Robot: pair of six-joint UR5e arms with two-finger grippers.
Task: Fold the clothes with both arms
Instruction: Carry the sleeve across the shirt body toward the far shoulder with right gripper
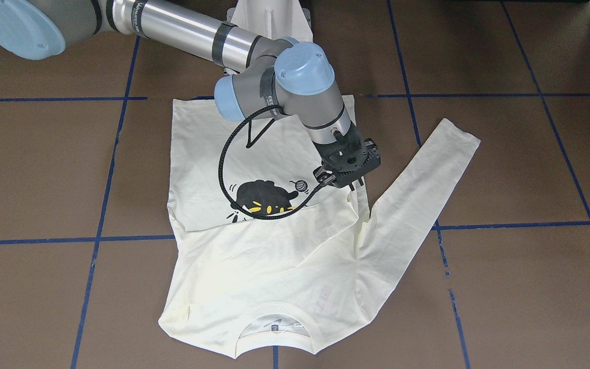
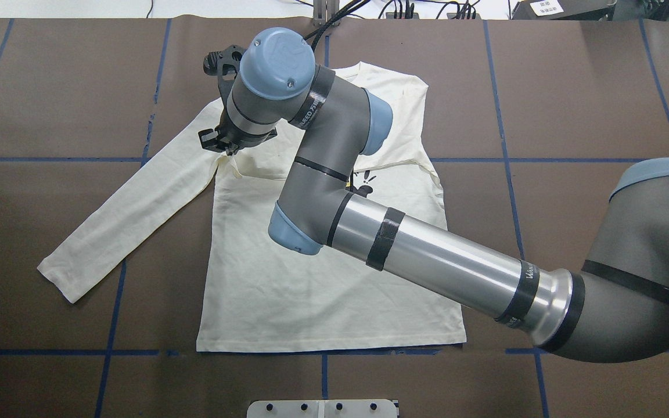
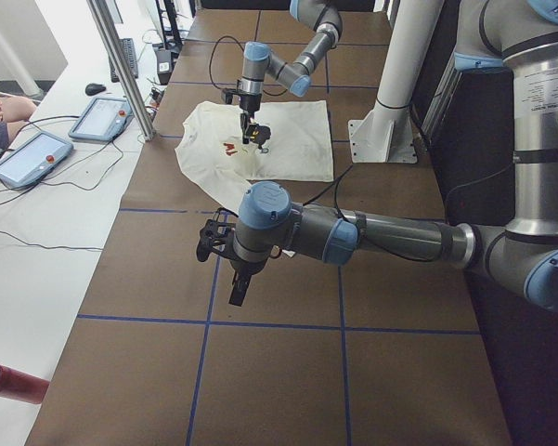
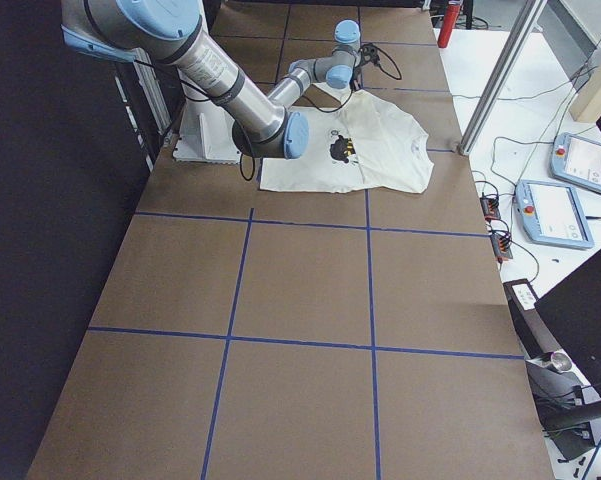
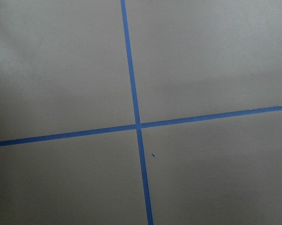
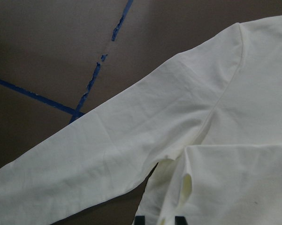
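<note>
My right gripper (image 1: 350, 188) hangs over the shirt (image 1: 254, 266), at the armpit where the outstretched sleeve (image 1: 418, 189) meets the body. My wrist view shows my two black fingertips (image 6: 141, 220) close together above a raised pucker of cream cloth, holding nothing. The shirt lies flat on the brown table (image 1: 505, 282), hem toward my base and ribbed neckline (image 1: 274, 312) on the far side. The sleeve runs out diagonally toward my left. A plain cream layer lies folded across the chest, touching the lower edge of the black cat print (image 1: 264, 197).

My left gripper (image 3: 237, 290) hangs over bare table, well apart from the shirt and above a crossing of blue tape lines (image 5: 136, 125). I cannot tell whether it is open or closed.

Faint reddish lettering shows through the folded layer, and a small label (image 1: 274, 326) sits inside the neck. Both are too faint or too small to read, as is the white lettering on my arm.
</note>
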